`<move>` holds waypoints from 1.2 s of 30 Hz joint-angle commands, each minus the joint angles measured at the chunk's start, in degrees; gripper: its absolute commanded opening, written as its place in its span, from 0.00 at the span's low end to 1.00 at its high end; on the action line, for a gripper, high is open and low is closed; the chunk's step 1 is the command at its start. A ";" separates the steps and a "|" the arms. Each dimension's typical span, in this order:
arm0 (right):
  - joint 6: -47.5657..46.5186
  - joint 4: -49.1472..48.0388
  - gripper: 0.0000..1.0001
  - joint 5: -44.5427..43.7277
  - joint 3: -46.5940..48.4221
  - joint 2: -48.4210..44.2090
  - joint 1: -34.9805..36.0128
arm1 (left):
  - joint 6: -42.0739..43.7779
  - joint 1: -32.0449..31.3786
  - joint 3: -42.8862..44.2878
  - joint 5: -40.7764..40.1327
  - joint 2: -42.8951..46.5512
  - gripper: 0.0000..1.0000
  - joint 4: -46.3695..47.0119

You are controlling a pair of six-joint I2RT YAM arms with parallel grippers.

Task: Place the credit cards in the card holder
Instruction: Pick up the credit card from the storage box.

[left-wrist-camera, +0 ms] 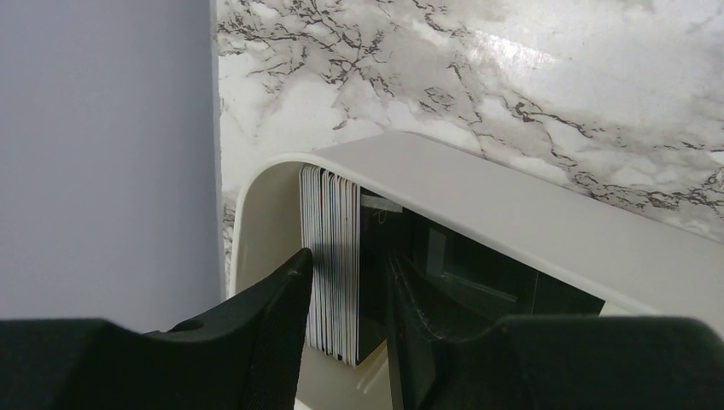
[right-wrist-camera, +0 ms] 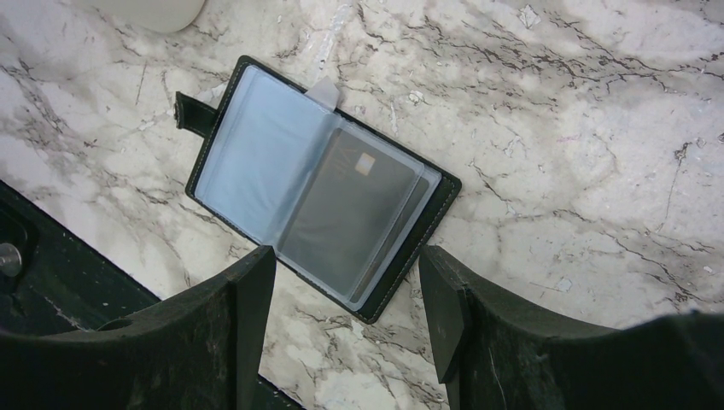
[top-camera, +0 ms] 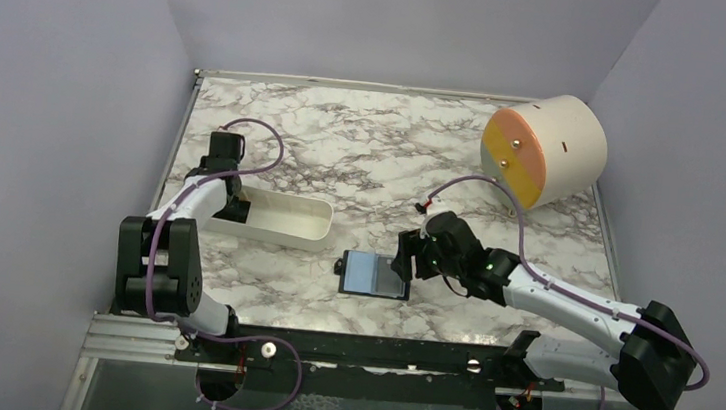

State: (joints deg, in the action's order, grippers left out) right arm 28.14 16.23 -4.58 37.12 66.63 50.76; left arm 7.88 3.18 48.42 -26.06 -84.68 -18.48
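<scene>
Left hand (left-wrist-camera: pixel 348 272) spread astride cards (left-wrist-camera: pixel 329 231) in tray (left-wrist-camera: pixel 512 213); narrow to one card, lift straight.

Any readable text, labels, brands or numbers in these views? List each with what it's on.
None readable.
The card in the open card holder shows only a small gold patch, no legible print.
The cards in the white tray stand edge-on, faces hidden.
The drum has only dots.

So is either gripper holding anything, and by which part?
Right gripper is open over the card holder, empty. Left gripper straddles the credit cards; grip cannot be told.
</scene>
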 commanded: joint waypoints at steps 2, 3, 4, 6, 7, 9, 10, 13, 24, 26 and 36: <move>-1.06 -1.71 0.63 0.43 -0.72 -2.02 -0.23 | 0.43 -0.01 1.91 -1.56 -1.20 0.37 -0.46; -1.07 -1.68 0.64 0.37 -0.74 -2.03 -0.23 | 0.51 -0.02 1.91 -1.35 -1.21 0.34 -0.47; -1.05 -1.64 0.63 0.38 -0.79 -1.95 -0.23 | 0.61 0.05 1.86 -1.16 -1.18 0.32 -0.42; -1.15 -1.64 0.63 0.31 -0.79 -1.79 -0.23 | 0.88 0.04 1.87 -1.06 -1.15 0.28 -0.55; -1.23 -1.72 0.63 0.20 -0.68 -1.79 -0.23 | 1.02 0.07 1.94 -1.09 -1.20 0.26 -0.51; -1.27 -1.61 0.63 0.10 -0.51 -1.81 -0.23 | 1.29 0.00 2.14 -0.96 -1.18 0.22 -0.62; -1.24 -1.59 0.63 0.04 -0.49 -1.83 -0.23 | 1.28 0.00 2.25 -1.00 -1.07 0.20 -0.84; -1.05 -1.47 0.63 0.42 -0.48 -2.23 -0.23 | 1.24 -0.03 2.42 -0.52 0.30 0.13 -1.37; -0.08 -1.22 0.63 1.34 -1.25 -4.19 -0.23 | -2.45 -0.03 3.75 -0.73 5.51 0.00 -3.72; -0.08 -1.05 0.63 1.37 -1.33 -4.32 -0.23 | -3.35 -0.07 4.31 0.54 7.06 0.00 -4.17; 0.78 -0.12 0.63 1.34 -0.92 -4.55 -0.23 | -8.91 -0.09 8.22 12.67 17.35 0.00 -7.03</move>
State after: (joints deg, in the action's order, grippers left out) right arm 28.21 16.36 -3.70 36.45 63.22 50.76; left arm 2.70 2.94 53.93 -21.30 -71.90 -24.67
